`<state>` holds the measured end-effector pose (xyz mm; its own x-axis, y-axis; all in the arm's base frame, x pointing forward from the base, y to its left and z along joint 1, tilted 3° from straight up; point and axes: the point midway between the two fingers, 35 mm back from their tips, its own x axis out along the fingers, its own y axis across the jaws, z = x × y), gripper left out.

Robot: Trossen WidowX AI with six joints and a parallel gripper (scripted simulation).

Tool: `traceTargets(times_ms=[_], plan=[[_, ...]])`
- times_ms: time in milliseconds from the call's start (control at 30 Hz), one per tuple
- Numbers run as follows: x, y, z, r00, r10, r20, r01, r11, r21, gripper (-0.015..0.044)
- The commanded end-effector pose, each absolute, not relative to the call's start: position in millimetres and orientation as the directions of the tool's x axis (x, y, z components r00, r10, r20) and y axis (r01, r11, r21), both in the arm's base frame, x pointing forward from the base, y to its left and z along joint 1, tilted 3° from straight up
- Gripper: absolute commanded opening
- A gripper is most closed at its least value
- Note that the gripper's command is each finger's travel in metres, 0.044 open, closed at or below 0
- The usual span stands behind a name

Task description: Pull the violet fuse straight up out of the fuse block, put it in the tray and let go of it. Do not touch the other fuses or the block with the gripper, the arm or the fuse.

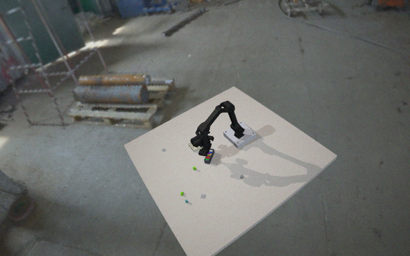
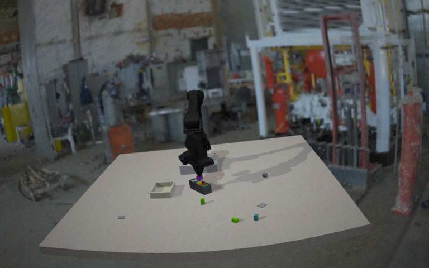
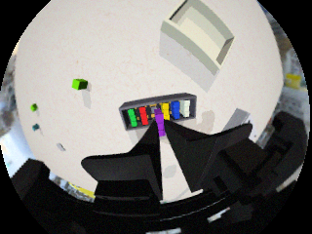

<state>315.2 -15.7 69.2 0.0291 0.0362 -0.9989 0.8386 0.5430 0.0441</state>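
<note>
My gripper (image 2: 199, 175) (image 3: 160, 124) is shut on the violet fuse (image 2: 199, 178) (image 3: 159, 115), above the fuse block. The dark fuse block (image 1: 206, 161) (image 2: 199, 188) (image 3: 156, 100) stands on the table under the fuse. In the wrist view it holds a green fuse (image 3: 132, 118), a red fuse (image 3: 143, 116), a yellow fuse (image 3: 166, 111), a blue fuse (image 3: 175, 110) and a white fuse (image 3: 186, 108). The violet fuse looks raised out of its slot. The beige tray (image 1: 192, 146) (image 2: 156, 195) (image 3: 180, 51) is empty, beside the block; the arm partly hides it in the top view.
A lime block (image 1: 194, 168) (image 2: 203, 201) (image 3: 79, 84) lies near the fuse block. Another lime block (image 1: 181, 193) (image 2: 234, 220) and a teal block (image 1: 186, 201) (image 2: 256, 217) lie farther off. A grey block (image 1: 241, 176) (image 2: 265, 175) and flat grey pieces also lie on the table.
</note>
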Motion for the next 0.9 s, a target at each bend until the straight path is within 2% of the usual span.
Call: traceTargets(times_ms=[0, 533, 867], plan=[[316, -15, 74, 0.034, 0.041, -0.999, 0.837, 0.544, 0.051, 0.0], [316, -17, 92, 0.034, 0.041, -0.999, 0.837, 0.544, 0.051, 0.0], [321, -70, 91, 0.034, 0.036, -0.999, 0.837, 0.544, 0.048, 0.0]])
